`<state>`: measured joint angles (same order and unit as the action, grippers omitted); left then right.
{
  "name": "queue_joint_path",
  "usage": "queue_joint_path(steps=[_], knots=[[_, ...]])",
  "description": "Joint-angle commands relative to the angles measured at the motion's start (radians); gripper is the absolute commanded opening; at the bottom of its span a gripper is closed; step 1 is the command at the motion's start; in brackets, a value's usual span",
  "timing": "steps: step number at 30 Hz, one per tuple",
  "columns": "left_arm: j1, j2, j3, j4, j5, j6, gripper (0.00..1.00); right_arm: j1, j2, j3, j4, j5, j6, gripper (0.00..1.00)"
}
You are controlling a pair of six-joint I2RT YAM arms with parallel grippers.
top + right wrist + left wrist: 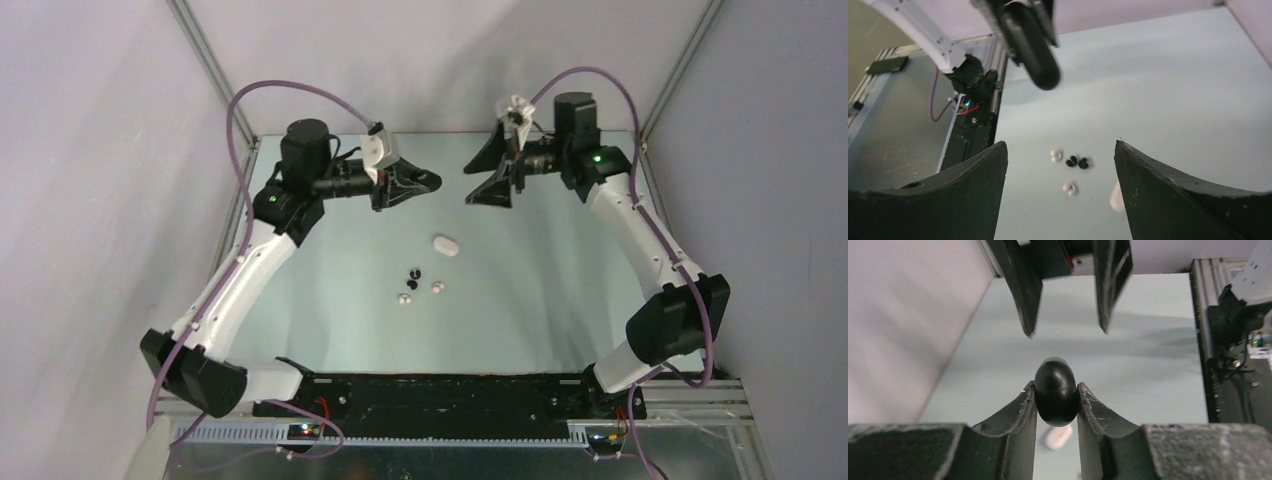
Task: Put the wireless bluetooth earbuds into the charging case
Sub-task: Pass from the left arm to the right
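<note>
We see the buds lying on the counter just nearside of the white case. Beyond it, our left hand clamps the black case, and our right hand gapes empty.

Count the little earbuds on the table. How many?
4. A black bud and a second black bud lie side by side centrally. One white bud lies just nearer the arm bases, the other white bud to their right. None looks hidden.
</note>
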<state>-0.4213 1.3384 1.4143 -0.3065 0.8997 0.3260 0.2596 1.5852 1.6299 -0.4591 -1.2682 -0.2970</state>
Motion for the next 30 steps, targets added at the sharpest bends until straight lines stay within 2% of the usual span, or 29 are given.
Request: queue_joint_path(steps=[1, 4, 8, 14, 21, 23, 30], knots=[[0.013, -0.054, -0.063, 0.019, -0.029, 0.225, 0.00, 0.140, -0.083, -0.014, -0.055, 0.081, -0.254, 0.80], [0.015, -0.074, -0.093, 0.021, 0.001, 0.308, 0.00, 0.204, -0.075, 0.017, -0.113, 0.189, -0.343, 0.75], [0.013, -0.067, -0.091, 0.025, 0.020, 0.369, 0.00, 0.271, -0.075, 0.020, -0.065, 0.290, -0.322, 0.71], [0.012, -0.097, -0.130, 0.026, 0.033, 0.382, 0.00, 0.283, -0.058, 0.024, -0.033, 0.378, -0.299, 0.67], [0.013, -0.098, -0.133, 0.024, 0.021, 0.334, 0.00, 0.283, -0.039, 0.030, -0.022, 0.392, -0.285, 0.65], [0.013, -0.102, -0.141, 0.025, 0.005, 0.331, 0.00, 0.278, -0.039, 0.015, -0.015, 0.351, -0.283, 0.65], [0.015, -0.095, -0.120, 0.025, 0.044, 0.251, 0.00, 0.285, -0.019, -0.035, 0.125, 0.268, -0.200, 0.65]])
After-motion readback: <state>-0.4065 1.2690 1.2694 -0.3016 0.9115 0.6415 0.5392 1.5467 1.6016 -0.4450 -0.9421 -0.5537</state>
